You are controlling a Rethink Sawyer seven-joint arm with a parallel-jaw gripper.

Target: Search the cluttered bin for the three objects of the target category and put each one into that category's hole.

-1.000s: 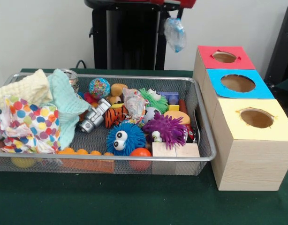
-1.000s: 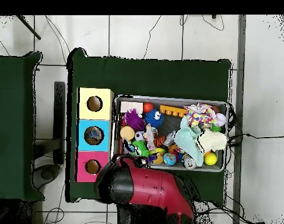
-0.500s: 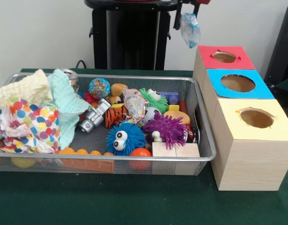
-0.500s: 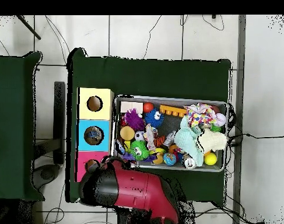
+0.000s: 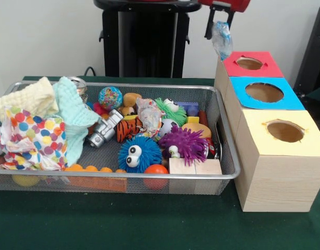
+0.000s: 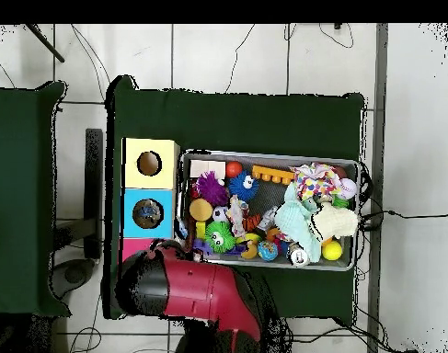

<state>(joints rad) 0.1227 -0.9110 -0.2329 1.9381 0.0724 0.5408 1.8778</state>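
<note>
My gripper (image 5: 218,25) hangs at the top of the front view, shut on a crumpled see-through plastic bottle (image 5: 222,39). The bottle hangs just left of the red-topped box (image 5: 264,66), above its far left corner and beside its round hole (image 5: 249,63). The wire mesh bin (image 5: 229,151) sits to the left, full of toys. A crinkled see-through piece with red print (image 5: 148,115) lies in the bin's middle. In the overhead view the red arm (image 6: 200,292) covers the gripper and the red box; the bin (image 6: 269,154) lies to its upper right.
A blue-topped box (image 5: 285,101) and a yellow-topped box (image 5: 311,138) stand in a row in front of the red one. The bin holds cloths (image 5: 29,120), spiky balls (image 5: 136,153), a silver toy (image 5: 104,130) and wooden blocks (image 5: 194,166). The black pedestal (image 5: 144,41) stands behind.
The gripper with the bottle has moved right in the front view, from over the bin's far corner to beside the red box. In the overhead view the arm swung left over that box.
</note>
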